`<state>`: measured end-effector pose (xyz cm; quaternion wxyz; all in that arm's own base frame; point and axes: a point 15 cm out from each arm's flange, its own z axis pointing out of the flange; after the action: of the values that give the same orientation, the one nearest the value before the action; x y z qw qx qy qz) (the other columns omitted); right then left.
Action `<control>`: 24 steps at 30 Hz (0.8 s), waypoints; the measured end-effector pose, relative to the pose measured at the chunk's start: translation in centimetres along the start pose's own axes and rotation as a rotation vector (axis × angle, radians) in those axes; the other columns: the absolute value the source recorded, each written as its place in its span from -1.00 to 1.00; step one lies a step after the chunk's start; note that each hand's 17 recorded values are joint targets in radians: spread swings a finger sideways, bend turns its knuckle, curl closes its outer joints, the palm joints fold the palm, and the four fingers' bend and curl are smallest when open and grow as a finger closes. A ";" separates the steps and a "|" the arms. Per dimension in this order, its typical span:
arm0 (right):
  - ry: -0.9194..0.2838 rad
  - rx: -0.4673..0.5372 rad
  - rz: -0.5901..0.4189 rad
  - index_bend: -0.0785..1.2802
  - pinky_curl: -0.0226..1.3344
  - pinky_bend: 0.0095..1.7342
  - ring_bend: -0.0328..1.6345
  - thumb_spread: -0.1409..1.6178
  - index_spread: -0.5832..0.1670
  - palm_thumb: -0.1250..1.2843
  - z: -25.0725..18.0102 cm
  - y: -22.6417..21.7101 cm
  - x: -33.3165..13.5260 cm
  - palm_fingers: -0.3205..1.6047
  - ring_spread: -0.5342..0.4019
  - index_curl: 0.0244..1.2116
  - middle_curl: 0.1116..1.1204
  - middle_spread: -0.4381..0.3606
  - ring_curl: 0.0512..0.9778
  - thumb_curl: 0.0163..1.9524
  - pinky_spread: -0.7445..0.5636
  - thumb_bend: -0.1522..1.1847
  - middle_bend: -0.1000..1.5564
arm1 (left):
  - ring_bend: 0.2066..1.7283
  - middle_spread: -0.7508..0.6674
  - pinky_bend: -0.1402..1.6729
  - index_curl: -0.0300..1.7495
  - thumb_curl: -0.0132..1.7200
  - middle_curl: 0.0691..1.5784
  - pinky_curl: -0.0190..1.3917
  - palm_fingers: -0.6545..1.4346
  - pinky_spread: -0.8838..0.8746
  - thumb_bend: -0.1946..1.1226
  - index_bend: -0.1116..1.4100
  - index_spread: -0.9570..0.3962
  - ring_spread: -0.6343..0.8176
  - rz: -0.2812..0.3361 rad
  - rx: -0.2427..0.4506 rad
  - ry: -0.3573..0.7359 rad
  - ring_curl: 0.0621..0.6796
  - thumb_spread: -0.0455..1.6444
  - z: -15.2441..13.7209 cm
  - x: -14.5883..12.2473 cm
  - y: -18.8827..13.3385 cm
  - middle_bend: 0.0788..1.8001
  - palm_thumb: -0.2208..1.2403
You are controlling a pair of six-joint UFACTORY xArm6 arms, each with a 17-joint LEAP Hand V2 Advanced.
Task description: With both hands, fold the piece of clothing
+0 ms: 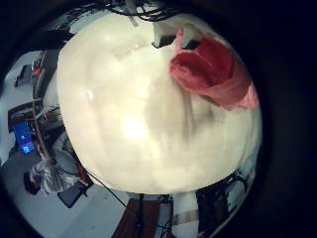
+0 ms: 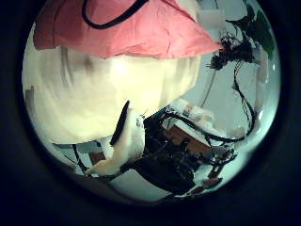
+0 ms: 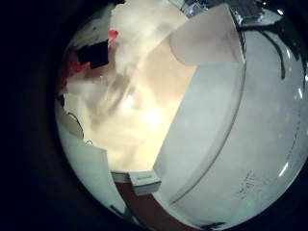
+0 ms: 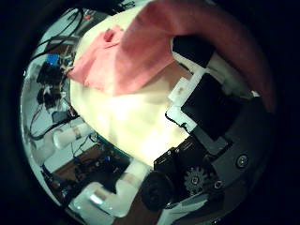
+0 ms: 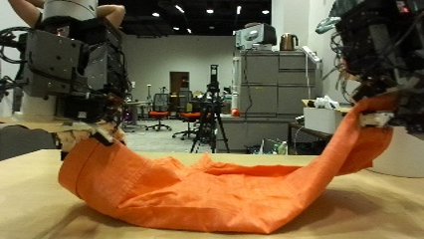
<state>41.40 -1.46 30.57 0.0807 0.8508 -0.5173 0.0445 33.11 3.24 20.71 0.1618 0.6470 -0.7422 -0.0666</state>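
Note:
An orange piece of clothing (image 5: pixel 199 184) hangs between both hands, and its middle sags onto the wooden table (image 5: pixel 371 214). My left hand (image 5: pixel 83 118) is shut on one end, just above the table. My right hand (image 5: pixel 387 85) is shut on the other end and holds it higher. The left thumb side palm view shows the cloth (image 2: pixel 122 28) close by a white finger (image 2: pixel 127 141).
The bare tabletop runs in front of the cloth and on both sides of it. Cabinets and chairs stand behind the table.

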 end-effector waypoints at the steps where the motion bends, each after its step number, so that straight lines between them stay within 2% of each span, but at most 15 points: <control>1: -0.005 0.017 -0.023 0.59 0.11 0.31 0.62 0.45 -0.18 0.76 -1.1 -0.7 -1.2 0.47 -0.33 0.31 0.39 -0.32 0.31 -0.39 -0.43 -0.78 0.56 | -0.70 0.39 -0.54 -0.63 -0.63 -0.67 -0.53 -0.34 0.57 -0.72 -0.64 0.48 0.55 -0.003 0.003 0.002 -0.46 0.62 0.0 -0.2 0.0 -0.87 -0.18; 10: -0.002 0.113 -0.224 0.58 0.13 0.32 0.62 0.46 -0.19 0.76 -6.5 -7.5 -12.1 0.46 -0.33 0.33 0.44 -0.33 0.34 -0.35 -0.41 -0.78 0.54 | -0.69 0.35 -0.54 -0.63 -0.64 -0.67 -0.53 -0.34 0.57 -0.72 -0.64 0.48 0.54 -0.033 0.028 0.028 -0.46 0.62 -0.4 -1.9 0.2 -0.87 -0.17; 16: -0.003 0.083 -0.372 0.57 0.14 0.33 0.62 0.48 -0.20 0.75 -6.5 -11.7 -20.4 0.46 -0.33 0.35 0.47 -0.34 0.35 -0.33 -0.41 -0.78 0.53 | -0.69 0.34 -0.54 -0.62 -0.63 -0.68 -0.53 -0.34 0.57 -0.72 -0.64 0.48 0.53 -0.048 0.053 0.055 -0.45 0.62 -0.5 -3.0 0.3 -0.87 -0.15; 19: 0.003 0.092 -0.437 0.57 0.15 0.33 0.62 0.48 -0.21 0.75 -6.9 -13.1 -24.4 0.46 -0.33 0.36 0.49 -0.34 0.36 -0.32 -0.41 -0.78 0.52 | -0.69 0.33 -0.54 -0.62 -0.63 -0.68 -0.53 -0.33 0.56 -0.71 -0.64 0.48 0.53 -0.074 0.082 0.082 -0.46 0.63 -1.0 -4.8 1.1 -0.87 -0.12; 24: 0.008 0.104 -0.501 0.56 0.15 0.33 0.62 0.49 -0.21 0.76 -7.0 -15.3 -28.5 0.46 -0.33 0.37 0.52 -0.35 0.36 -0.31 -0.41 -0.78 0.51 | -0.69 0.33 -0.55 -0.62 -0.62 -0.66 -0.53 -0.32 0.57 -0.71 -0.64 0.48 0.53 -0.144 0.169 0.111 -0.46 0.63 -2.9 -8.3 3.2 -0.86 -0.08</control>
<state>41.91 31.56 31.47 0.0472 0.9553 -0.2870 0.0532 31.98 12.19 23.18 0.1425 0.7125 -0.6868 0.0206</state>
